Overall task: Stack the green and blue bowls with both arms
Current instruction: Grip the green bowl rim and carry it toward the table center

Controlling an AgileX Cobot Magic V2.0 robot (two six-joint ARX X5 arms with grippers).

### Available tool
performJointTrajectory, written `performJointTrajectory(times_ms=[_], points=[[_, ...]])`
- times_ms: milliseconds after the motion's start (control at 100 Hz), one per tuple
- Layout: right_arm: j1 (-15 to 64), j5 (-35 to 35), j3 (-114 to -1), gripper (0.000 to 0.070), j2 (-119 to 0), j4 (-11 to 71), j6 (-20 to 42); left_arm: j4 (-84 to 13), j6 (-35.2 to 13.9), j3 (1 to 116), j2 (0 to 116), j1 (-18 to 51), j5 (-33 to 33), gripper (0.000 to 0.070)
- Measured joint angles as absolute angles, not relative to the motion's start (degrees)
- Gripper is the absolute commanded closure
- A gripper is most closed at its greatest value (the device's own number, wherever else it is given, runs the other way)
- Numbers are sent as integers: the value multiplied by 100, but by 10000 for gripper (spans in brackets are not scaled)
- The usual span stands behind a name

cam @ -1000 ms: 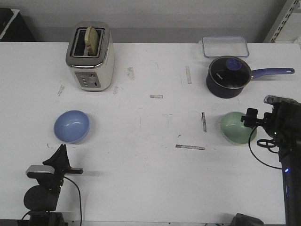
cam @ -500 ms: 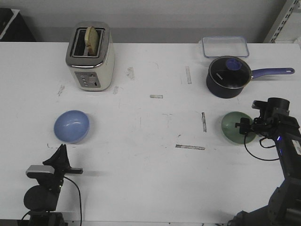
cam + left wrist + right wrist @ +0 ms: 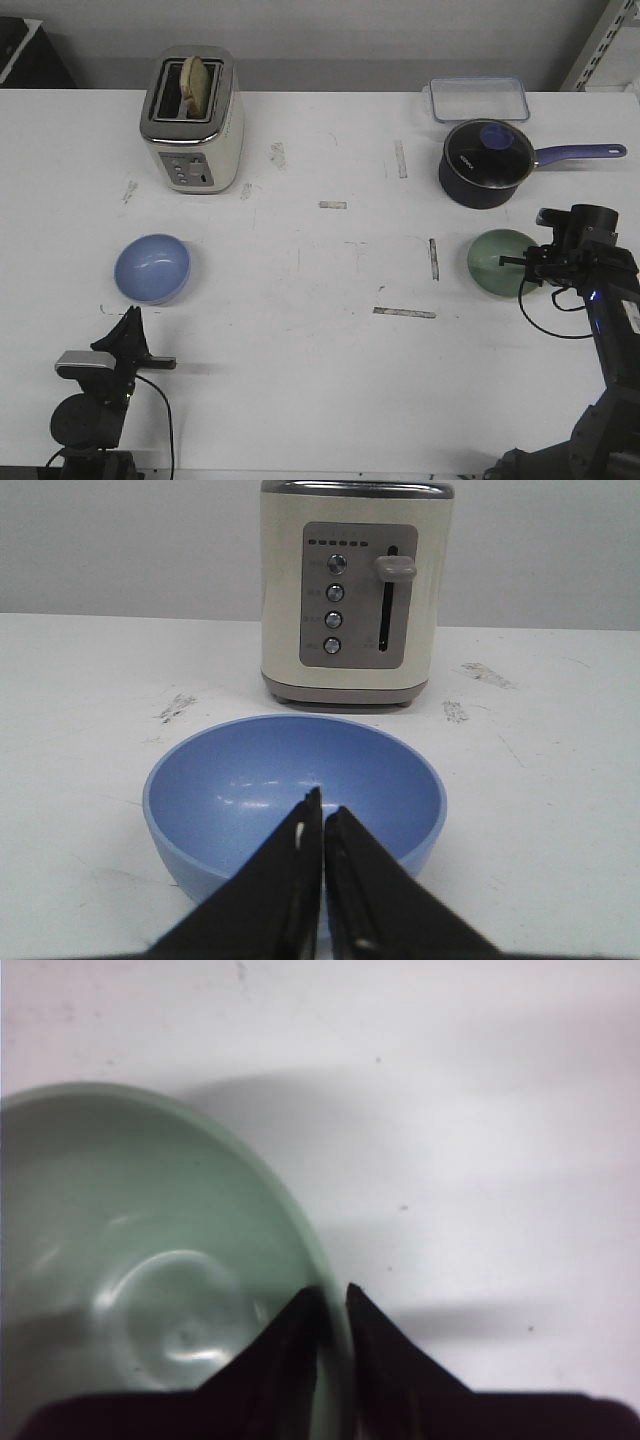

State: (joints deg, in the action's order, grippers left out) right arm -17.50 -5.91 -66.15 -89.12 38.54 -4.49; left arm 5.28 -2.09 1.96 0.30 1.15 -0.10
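White tabletop [image 3: 320, 380] stretches out in front of me, scuffed and marked with short strips of tape. At the far left I see a cream toaster [image 3: 192, 120] with bread in its slot; at the far right, a clear lidded container [image 3: 479, 99] and, just in front of it, a dark saucepan [image 3: 487, 163] whose handle points right. The blue bowl [image 3: 152, 267] sits on the left with nothing between it and the toaster. My left gripper [image 3: 322, 825] rests low at the near left edge, tips pressed together, aimed at that bowl's near side. The green bowl [image 3: 504, 264] sits on the right, near the saucepan. My right gripper [image 3: 332, 1305] reaches in from the right and pinches the green bowl's rim, one finger inside, one outside.
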Motion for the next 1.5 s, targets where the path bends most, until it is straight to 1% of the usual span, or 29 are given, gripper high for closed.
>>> performJointTrajectory(times_ms=[90,250,360,460,560,740,930,1170,1320,1500], points=[[-1667,-631,-6611,700,-8602,3806,-449,528,-211,196,30,115,-8,699],[-1385,-1138,-6737,700,-7870,3787,-353,528,-211,196,30,115,-10,699],[-854,-1540,-6879,700,-7452,3579,-156,528,-211,196,30,115,-10,699],[-185,-1806,-6897,700,-7238,3406,78,528,-211,196,30,115,-10,699],[587,-1920,-6906,700,-7288,3404,285,528,-211,196,30,115,-10,699],[1957,-1935,-6906,700,-7730,3385,388,530,-211,196,30,115,-10,699],[2943,-1938,-6906,700,-8532,3387,438,530,-211,196,30,115,-10,699],[3454,-1870,-6906,700,-9244,3376,438,530,-209,196,30,115,-10,699],[3516,-1756,-6904,700,-9500,3380,401,530,-209,196,30,115,-10,699],[3518,-1737,-6901,696,-9531,3374,318,530,-209,196,30,115,-10,699]])
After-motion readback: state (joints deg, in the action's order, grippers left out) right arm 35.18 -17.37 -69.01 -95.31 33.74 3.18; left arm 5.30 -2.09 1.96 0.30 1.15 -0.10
